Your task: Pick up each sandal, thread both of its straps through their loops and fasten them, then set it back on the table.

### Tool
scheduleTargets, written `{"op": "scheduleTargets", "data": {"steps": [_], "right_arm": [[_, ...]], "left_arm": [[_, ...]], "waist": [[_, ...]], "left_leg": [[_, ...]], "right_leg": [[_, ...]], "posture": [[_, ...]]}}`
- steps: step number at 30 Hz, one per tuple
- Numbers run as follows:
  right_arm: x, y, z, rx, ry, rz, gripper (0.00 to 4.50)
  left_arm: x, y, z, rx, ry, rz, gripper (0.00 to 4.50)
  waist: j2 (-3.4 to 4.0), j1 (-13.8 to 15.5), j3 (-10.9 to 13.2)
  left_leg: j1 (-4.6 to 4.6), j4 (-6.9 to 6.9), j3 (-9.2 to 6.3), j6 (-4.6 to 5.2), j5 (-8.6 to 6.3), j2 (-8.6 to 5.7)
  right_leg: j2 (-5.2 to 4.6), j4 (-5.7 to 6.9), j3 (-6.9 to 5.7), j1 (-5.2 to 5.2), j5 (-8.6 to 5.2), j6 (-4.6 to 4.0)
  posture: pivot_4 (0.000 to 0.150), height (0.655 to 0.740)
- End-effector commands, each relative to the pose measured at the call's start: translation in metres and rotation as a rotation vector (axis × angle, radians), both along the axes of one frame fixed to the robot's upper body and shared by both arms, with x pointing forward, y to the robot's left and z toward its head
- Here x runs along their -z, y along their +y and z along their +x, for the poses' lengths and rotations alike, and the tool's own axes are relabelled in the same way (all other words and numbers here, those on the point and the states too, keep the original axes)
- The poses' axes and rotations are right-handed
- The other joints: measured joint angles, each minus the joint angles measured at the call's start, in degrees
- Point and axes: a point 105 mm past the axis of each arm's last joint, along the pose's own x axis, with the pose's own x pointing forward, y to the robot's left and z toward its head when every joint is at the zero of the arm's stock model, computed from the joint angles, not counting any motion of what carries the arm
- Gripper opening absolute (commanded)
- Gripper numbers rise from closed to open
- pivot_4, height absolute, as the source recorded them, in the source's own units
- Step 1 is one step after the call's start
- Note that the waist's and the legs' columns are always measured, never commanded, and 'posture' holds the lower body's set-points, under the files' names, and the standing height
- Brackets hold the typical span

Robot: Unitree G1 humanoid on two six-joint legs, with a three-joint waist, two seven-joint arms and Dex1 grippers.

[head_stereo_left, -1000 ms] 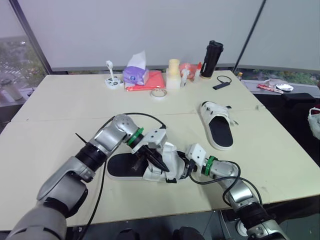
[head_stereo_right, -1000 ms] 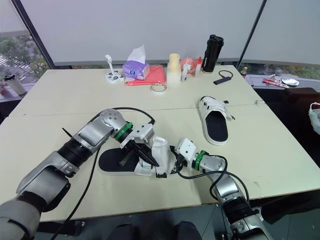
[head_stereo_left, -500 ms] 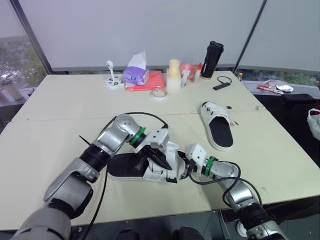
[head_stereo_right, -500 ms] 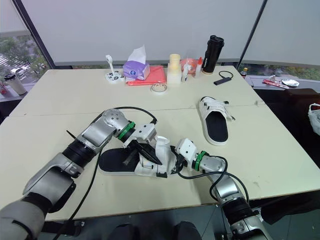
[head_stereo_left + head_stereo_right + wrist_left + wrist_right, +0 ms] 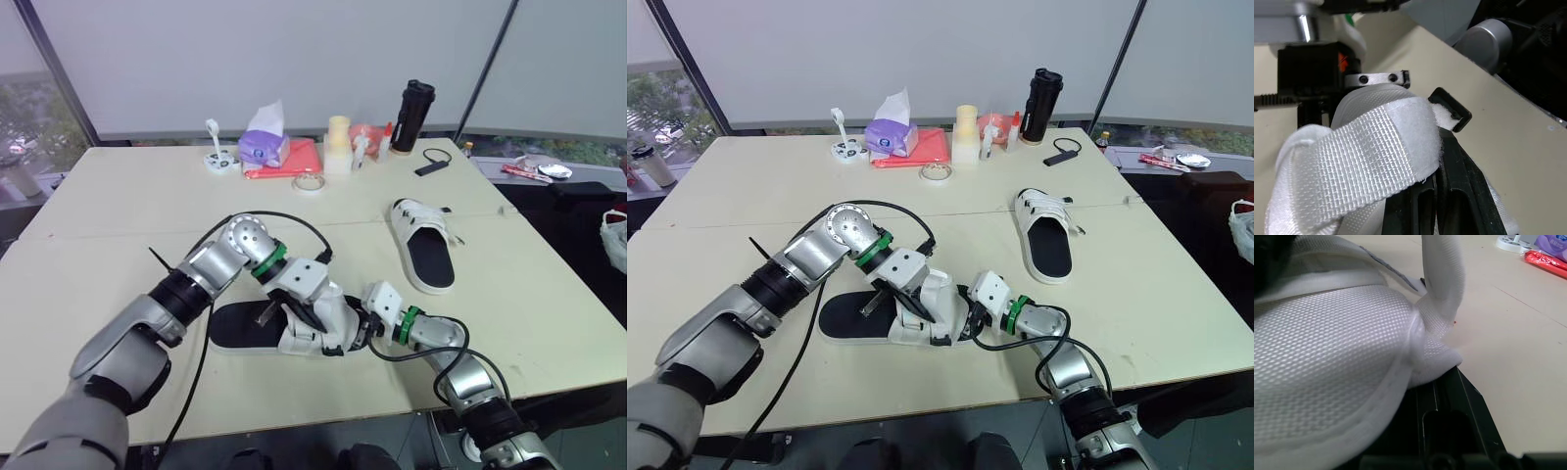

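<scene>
The near sandal (image 5: 253, 328), black footbed with a white upper, lies on the table in front of me. My left gripper (image 5: 294, 315) is over its upper, shut on a white hook-and-loop strap (image 5: 1364, 154), which is pinched against the black fingers (image 5: 1452, 196). My right gripper (image 5: 355, 331) is at the sandal's right side, shut on the edge of the white mesh upper (image 5: 1327, 342). The second sandal (image 5: 423, 245) lies alone on the table, farther back to the right, with its straps over the upper.
Along the far edge of the table (image 5: 118, 225) stand a purple tissue pack (image 5: 265, 145), a red cloth (image 5: 299, 162), a tape roll (image 5: 310, 183), a pale cup stack (image 5: 338, 144), a black bottle (image 5: 413, 102) and a dark flat device (image 5: 429, 166).
My left gripper has turned over the sandal's upper, taking the strap with it. The right gripper and both sandals have stayed where they were.
</scene>
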Motion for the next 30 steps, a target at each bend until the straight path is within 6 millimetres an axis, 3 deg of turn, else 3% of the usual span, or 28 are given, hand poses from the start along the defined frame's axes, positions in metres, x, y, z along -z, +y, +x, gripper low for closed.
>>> {"op": "scheduleTargets", "data": {"steps": [1,10,21,30], "right_arm": [[0.049,-0.007,-0.01,0.048,0.174,-0.086,0.0],[0.052,-0.007,-0.014,0.055,0.184,-0.084,0.0],[0.052,-0.007,-0.013,0.054,0.187,-0.084,0.0],[0.053,-0.008,-0.014,0.055,0.19,-0.088,0.0]], "left_arm": [[0.005,-0.006,-0.008,0.04,0.028,0.004,0.03],[-0.015,-0.016,-0.017,-0.03,0.223,-0.121,0.03],[0.02,0.003,-0.015,-0.031,0.095,-0.004,0.03],[0.027,-0.001,-0.016,-0.056,0.089,-0.043,0.03]], "waist": [[0.0,0.0,0.0],[0.0,0.1,0.0],[0.01,0.1,0.0],[0.02,0.2,-0.1]], "left_leg": [[0.0,0.0,0.01,0.0,0.0,0.0],[-0.01,0.02,0.07,0.0,0.0,0.0],[0.01,-0.02,0.11,0.0,0.0,0.0],[0.03,-0.02,0.13,0.0,0.0,0.0]], "right_leg": [[0.0,0.0,0.0,0.0,0.0,0.0],[0.02,0.0,0.0,0.01,0.0,0.01],[0.04,0.01,0.0,0.0,0.0,-0.01],[0.03,0.0,0.0,0.04,-0.01,-0.01]], "posture": [[0.15,0.74],[0.15,0.74],[0.15,0.74],[0.15,0.74]]}}
